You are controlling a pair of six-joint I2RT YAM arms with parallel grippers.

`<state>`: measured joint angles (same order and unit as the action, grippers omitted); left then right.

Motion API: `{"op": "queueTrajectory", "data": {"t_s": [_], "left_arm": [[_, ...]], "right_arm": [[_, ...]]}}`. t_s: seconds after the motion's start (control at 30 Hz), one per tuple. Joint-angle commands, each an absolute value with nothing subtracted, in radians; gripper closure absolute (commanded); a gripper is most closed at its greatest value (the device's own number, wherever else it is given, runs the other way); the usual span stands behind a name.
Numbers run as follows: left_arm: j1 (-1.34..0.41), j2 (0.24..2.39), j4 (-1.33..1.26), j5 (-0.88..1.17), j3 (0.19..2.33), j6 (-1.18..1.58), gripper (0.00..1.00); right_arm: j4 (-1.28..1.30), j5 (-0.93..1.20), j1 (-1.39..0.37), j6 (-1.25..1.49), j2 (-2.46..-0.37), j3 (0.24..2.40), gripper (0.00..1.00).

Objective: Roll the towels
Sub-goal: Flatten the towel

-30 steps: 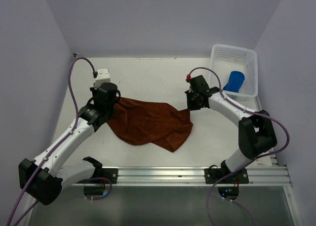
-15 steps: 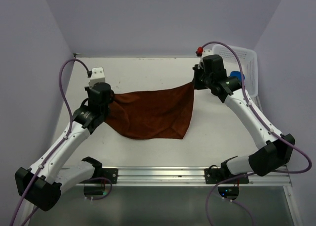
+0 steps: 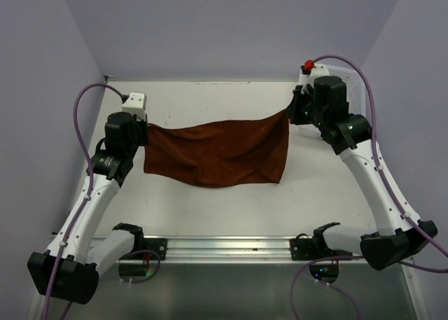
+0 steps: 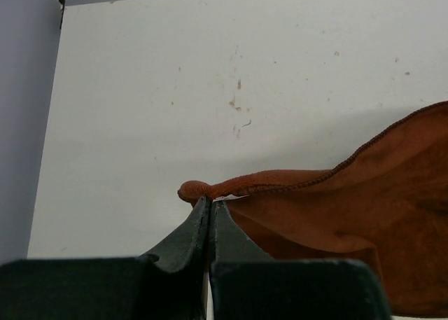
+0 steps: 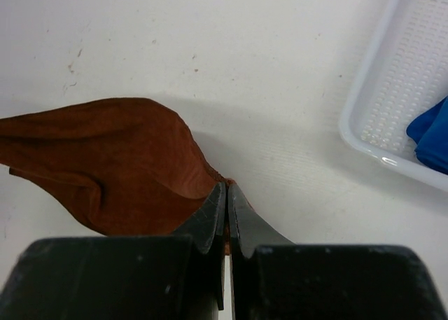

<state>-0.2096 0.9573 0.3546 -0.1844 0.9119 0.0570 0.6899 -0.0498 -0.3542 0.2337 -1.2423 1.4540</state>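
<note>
The rust-brown towel (image 3: pixel 217 152) hangs stretched between my two grippers above the table; its lower edge sags toward the table. My left gripper (image 3: pixel 145 129) is shut on the towel's left corner (image 4: pixel 192 190). My right gripper (image 3: pixel 289 113) is shut on its right corner (image 5: pixel 222 181). The towel shows at the right of the left wrist view (image 4: pixel 364 222) and at the left of the right wrist view (image 5: pixel 105 159). The blue towel (image 5: pixel 432 134) lies in the white basket (image 5: pixel 392 96), seen only in the right wrist view; my right arm hides it from above.
The white perforated basket (image 3: pixel 355 89) stands at the back right corner, mostly behind my right arm. Purple walls close the table on the left, back and right. A metal rail (image 3: pixel 231 248) runs along the near edge.
My right gripper has risen and moved away from the left one with the brown towel. It has gone from a slack cloth hanging from my left gripper to a sheet pulled taut between my two grippers. My right arm moved toward the basket.
</note>
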Motion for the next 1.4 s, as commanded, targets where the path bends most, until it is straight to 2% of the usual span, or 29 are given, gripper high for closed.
{"op": "queueTrajectory", "data": {"t_s": [0.0,0.17,0.43,0.67,0.97,1.17,1.37], "left_arm": [[-0.141,0.976,0.33,-0.06,0.94,-0.024,1.0],[-0.072,1.011,0.359,-0.049,0.983,-0.046,1.0],[-0.041,1.04,0.385,-0.173,1.014,-0.136,1.0],[-0.041,0.925,0.36,-0.336,0.982,-0.158,1.0],[-0.041,0.792,0.344,-0.532,0.971,-0.146,1.0],[-0.041,0.735,0.327,-0.644,1.014,-0.138,1.0],[-0.041,0.723,0.334,-0.621,1.045,-0.107,1.0]], "right_arm": [[0.704,-0.02,-0.321,0.238,-1.22,1.445,1.0],[0.726,0.034,-0.216,0.261,-1.235,1.477,1.0],[0.787,0.046,-0.184,0.27,-1.273,1.588,1.0],[0.836,0.06,-0.181,0.272,-1.266,1.657,1.0],[0.851,0.087,-0.183,0.215,-1.128,1.586,1.0],[0.772,0.096,-0.183,0.178,-1.002,1.421,1.0],[0.776,0.161,-0.183,0.143,-0.968,1.359,1.0]]}}
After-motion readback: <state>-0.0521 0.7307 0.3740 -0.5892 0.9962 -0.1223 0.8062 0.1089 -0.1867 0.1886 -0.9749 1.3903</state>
